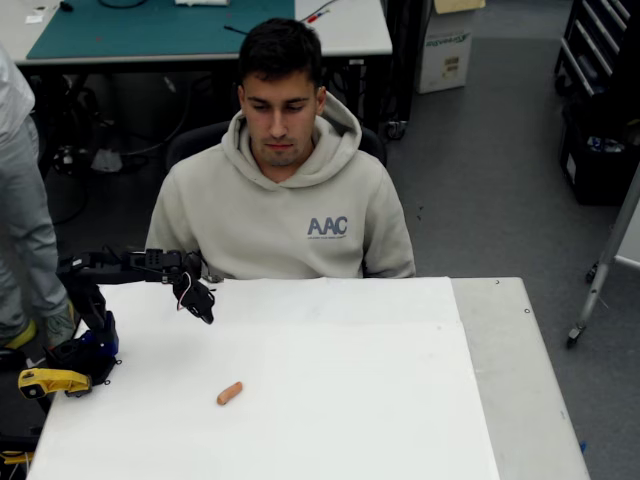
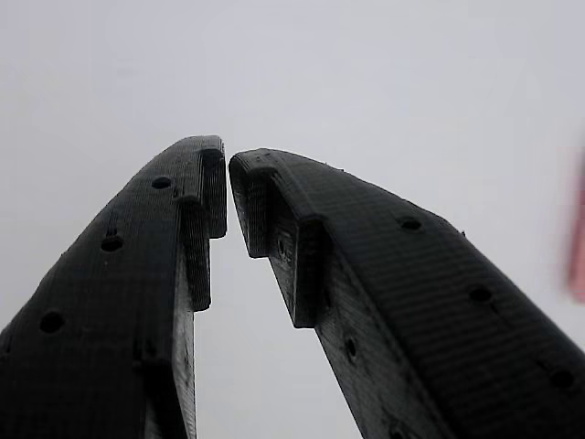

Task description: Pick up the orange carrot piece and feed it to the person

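In the overhead view we see the carrot (image 1: 230, 393) lying on the white bench (image 1: 380, 400), at about 9 o'clock from the bench's middle, tilted so its right end points up toward 2 o'clock. Nothing touches it.

We find the black arm (image 1: 110, 268) at the bench's left edge, reaching rightward, with the tool (image 1: 197, 300) hanging down at its end above the bench's far left corner. The tool sits at about 11 o'clock from the carrot, well apart from it.

In the wrist view we see the tool (image 2: 228, 174) from close up: its two black fingers (image 2: 128, 302) lean together so the tips nearly meet, with only a thin slit of pale background between them. We read it as closed, with nothing gripped. A blurred reddish streak (image 2: 578, 238) shows at 3 o'clock on that picture's edge; we cannot tell what it is.

The person (image 1: 283, 190) sits behind the bench's far edge at 12 o'clock, in a beige hoodie, head bowed toward the bench.
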Robot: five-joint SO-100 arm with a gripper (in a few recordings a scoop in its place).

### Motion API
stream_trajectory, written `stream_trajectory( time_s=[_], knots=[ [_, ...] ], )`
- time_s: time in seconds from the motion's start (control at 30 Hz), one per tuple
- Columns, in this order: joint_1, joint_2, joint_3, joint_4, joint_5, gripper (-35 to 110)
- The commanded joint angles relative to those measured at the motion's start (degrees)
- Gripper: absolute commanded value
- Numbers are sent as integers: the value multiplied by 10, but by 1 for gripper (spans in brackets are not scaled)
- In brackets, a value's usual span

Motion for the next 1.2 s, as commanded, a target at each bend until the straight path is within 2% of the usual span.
stream_trajectory(
  time_s=[0.0, 0.87, 1.17],
  knots=[
    [43, -11, -59, 15, -38, -3],
    [226, -207, -229, 16, -198, -3],
    [252, -221, -241, 16, -223, -3]
  ],
)
